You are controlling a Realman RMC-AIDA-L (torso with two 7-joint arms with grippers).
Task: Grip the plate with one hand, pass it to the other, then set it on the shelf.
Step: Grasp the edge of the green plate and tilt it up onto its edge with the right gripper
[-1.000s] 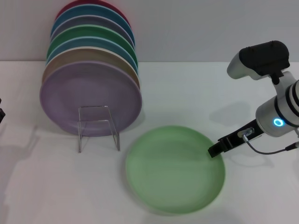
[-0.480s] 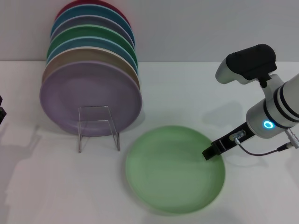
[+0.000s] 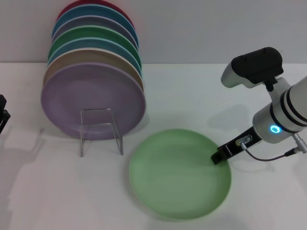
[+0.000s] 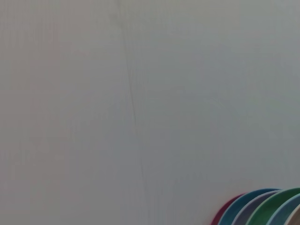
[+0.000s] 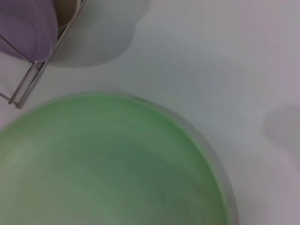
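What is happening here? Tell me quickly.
The right gripper, slim and black on the white-and-silver arm with the blue ring, is at the right rim of the round pale mint-green plate, which lies flat on the white table. It is not lifted yet. The gripper has not closed on the rim yet. The left gripper waits at the table's left edge. The small wire plate rack already holds a row of upright coloured plates, a lavender one in front.
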